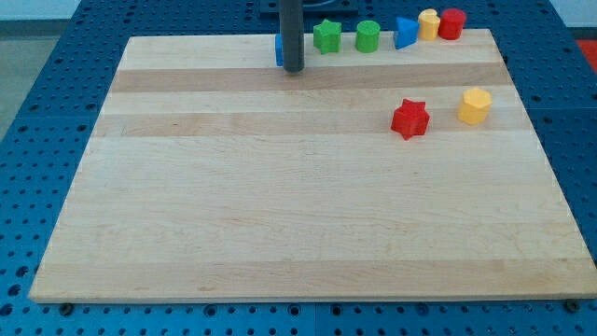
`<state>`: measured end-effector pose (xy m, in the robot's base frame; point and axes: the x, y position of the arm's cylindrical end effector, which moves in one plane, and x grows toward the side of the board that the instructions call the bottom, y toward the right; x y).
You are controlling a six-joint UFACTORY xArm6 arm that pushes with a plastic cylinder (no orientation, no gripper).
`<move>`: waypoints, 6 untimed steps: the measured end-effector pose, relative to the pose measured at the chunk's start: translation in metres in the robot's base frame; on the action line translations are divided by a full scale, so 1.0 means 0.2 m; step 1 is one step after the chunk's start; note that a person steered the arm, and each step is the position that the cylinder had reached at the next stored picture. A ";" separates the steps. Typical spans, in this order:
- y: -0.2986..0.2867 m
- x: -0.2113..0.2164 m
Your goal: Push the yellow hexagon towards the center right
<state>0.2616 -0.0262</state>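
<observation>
Wooden board (pixel 298 215) of pale planks fills most of the view, lying on a blue perforated table (pixel 47 103) that shows around its edges. Next in size is the dark rod, coming down from the view's top with my tip (pixel 293 69) resting on the board near its top edge, left of centre; it has no jaws to open or close and holds nothing, and it stands just in front of a blue block (pixel 278 49) that is mostly hidden behind it, shape not clear. To the right along the top edge sit a green star-like block (pixel 326 36), a green cylinder (pixel 367 36), a blue triangular block (pixel 404 32), a yellow rounded block (pixel 428 23) and a red cylinder (pixel 451 23), the last two touching. Lower down at the right, the red star (pixel 409 119) sits near the yellow hexagon (pixel 475 105), which lies in the board's upper right, well apart from my tip
</observation>
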 end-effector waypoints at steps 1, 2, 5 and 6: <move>0.00 -0.13; 0.00 -0.14; 0.18 0.39; 0.45 0.30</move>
